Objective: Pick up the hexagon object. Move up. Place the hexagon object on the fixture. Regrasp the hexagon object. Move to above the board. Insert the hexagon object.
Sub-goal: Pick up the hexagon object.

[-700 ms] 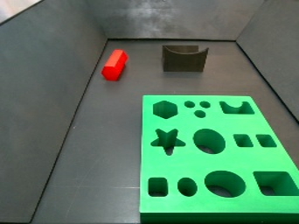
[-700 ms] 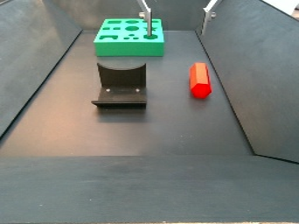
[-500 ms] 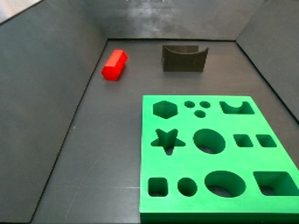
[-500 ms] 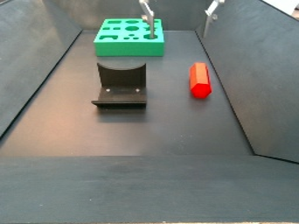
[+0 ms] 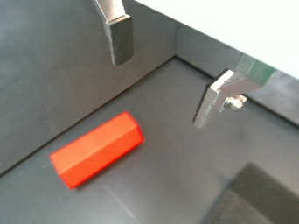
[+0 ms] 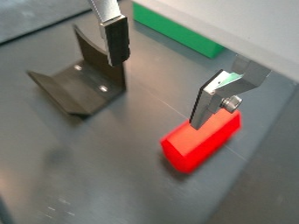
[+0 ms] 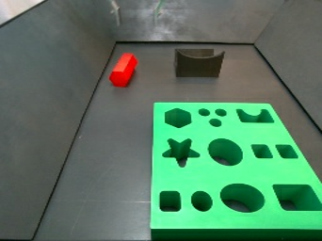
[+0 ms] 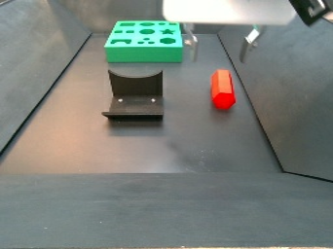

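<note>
Three task things lie on the dark floor, and none is yet touched. Largest is the board (image 7: 229, 167), a flat green slab with its cut-outs showing in both side views (image 8: 143, 40). Next is the fixture (image 8: 134, 94), the dark notched bracket standing by itself, apart from the board; a wrist view shows it just off one finger (image 6: 79, 77), with nothing on it. Smallest is the hexagon (image 8: 221, 88), a red prism lying flat on the floor well to the right of the fixture in that side view, near the right wall.

The gripper (image 8: 219, 41) hangs above the floor roughly over the near end of the hexagon in that side view, its jaws wide apart and nothing between them. Both wrist views show the silver fingers (image 5: 119, 38) spread with bare floor in the gap.

What the pick turns on: the hexagon is not yet centred between the fingers. In a wrist view (image 6: 202, 140) it sits below and just past one finger (image 6: 215, 99), off to that side of the gap and not under its middle. In the other wrist view (image 5: 98, 150) it lies clear of both fingers. Its long axis runs near to far in the side view (image 7: 122, 69), so I judge the gripper must shift over the prism's middle and close across its short width, the fingers straddling the long flanks, before going down.
</note>
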### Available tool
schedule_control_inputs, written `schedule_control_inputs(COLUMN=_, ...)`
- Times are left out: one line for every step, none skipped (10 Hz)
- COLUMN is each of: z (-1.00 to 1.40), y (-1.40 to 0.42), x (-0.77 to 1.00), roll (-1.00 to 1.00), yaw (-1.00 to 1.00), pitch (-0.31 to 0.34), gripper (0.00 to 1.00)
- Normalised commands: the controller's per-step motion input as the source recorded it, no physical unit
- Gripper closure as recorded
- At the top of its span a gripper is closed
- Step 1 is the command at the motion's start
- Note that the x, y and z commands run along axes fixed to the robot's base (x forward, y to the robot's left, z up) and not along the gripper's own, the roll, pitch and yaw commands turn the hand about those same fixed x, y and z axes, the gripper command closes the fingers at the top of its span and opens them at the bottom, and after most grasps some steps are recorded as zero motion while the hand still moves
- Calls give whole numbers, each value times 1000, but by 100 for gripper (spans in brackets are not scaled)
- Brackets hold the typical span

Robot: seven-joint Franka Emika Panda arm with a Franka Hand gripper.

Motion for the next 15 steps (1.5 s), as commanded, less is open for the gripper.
schedule_control_inputs(z=-440, y=-246, x=-483, roll=-90, yaw=0, pitch=-354, gripper=0)
schedule_control_inputs(z=-434, y=-283, x=-417, roll=-87, yaw=0, pitch=-369, gripper=0)
schedule_control_inputs(z=-471, y=-280, x=-320, roll=-89, yaw=-6, pitch=-360, gripper=0)
schedule_control_inputs(z=-551, y=-260, x=-126, roll=-66, yaw=0, pitch=-340, gripper=0)
schedule_control_inputs(z=-389, y=-271, x=-40, roll=-171, yaw=-51, pitch=-371, gripper=0)
schedule_control_inputs(z=-406, y=-257, x=0, roll=-164, yaw=-46, pitch=-379, gripper=0)
schedule_control_inputs(z=-431, y=-234, x=0, roll=-154, yaw=-43, pitch=-379, gripper=0)
schedule_control_inputs(z=-391, y=-274, x=0, roll=-160, yaw=-109, pitch=-411, gripper=0)
schedule_control_inputs(z=-440, y=-229, x=0, roll=-137, yaw=-97, pitch=-399, gripper=0)
schedule_control_inputs(z=-526, y=-40, x=-23, roll=-74, yaw=-83, pitch=-371, gripper=0)
schedule_control_inputs(z=-540, y=17, x=0, roll=-43, yaw=-89, pitch=-340, gripper=0)
schedule_control_inputs(z=-600, y=211, x=0, roll=0, yaw=-43, pitch=-279, gripper=0)
schedule_control_inputs(z=-686, y=283, x=-46, roll=0, yaw=0, pitch=-256, gripper=0)
schedule_control_inputs(z=-729, y=186, x=-80, roll=-20, yaw=-3, pitch=-254, gripper=0)
schedule_control_inputs(z=-717, y=111, x=-80, roll=-61, yaw=-31, pitch=-269, gripper=0)
